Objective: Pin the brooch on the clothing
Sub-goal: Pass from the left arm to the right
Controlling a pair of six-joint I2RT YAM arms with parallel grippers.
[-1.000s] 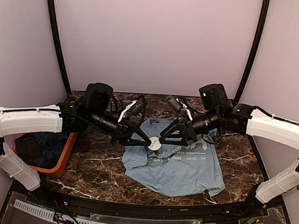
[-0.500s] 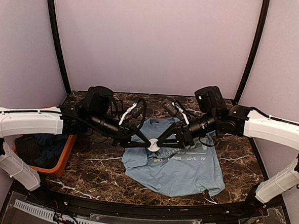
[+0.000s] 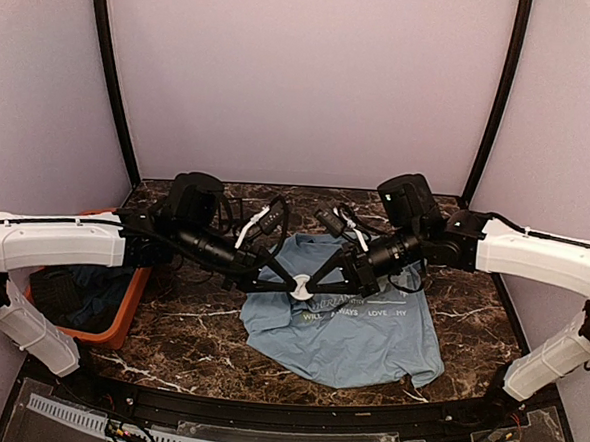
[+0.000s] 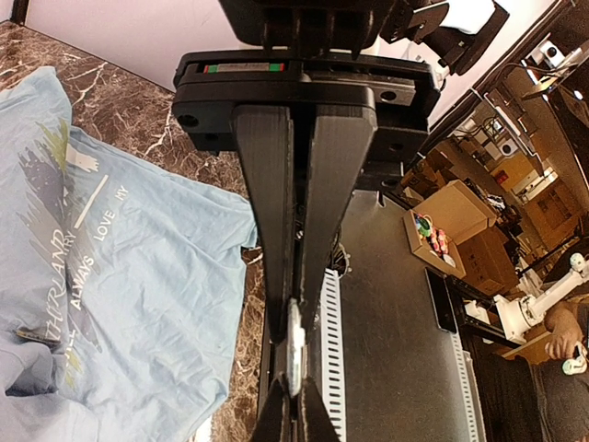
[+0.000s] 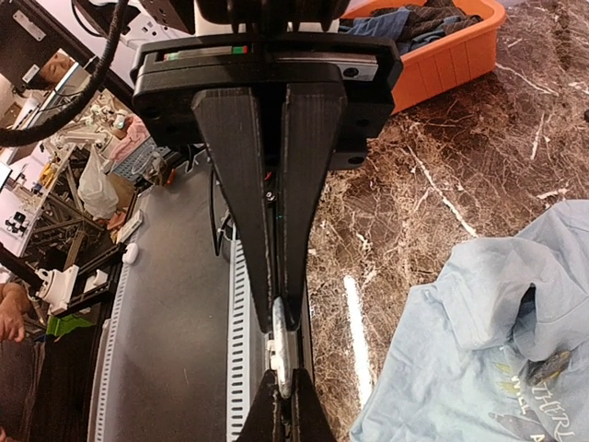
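Both left gripper (image 4: 293,318) and right gripper (image 5: 279,313) pinch the brooch (image 3: 301,284) at opposite edges, face upward.

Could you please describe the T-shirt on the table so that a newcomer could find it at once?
On the dark marble table, look at the middle, slightly to the right: the T-shirt lies there. It is light blue with white lettering, unlike the darker clothes in the orange bin at the left.

The left arm (image 3: 63,242) and right arm (image 3: 533,254) stretch inward; left gripper (image 3: 289,281) and right gripper (image 3: 316,282) closed tight, tips meeting
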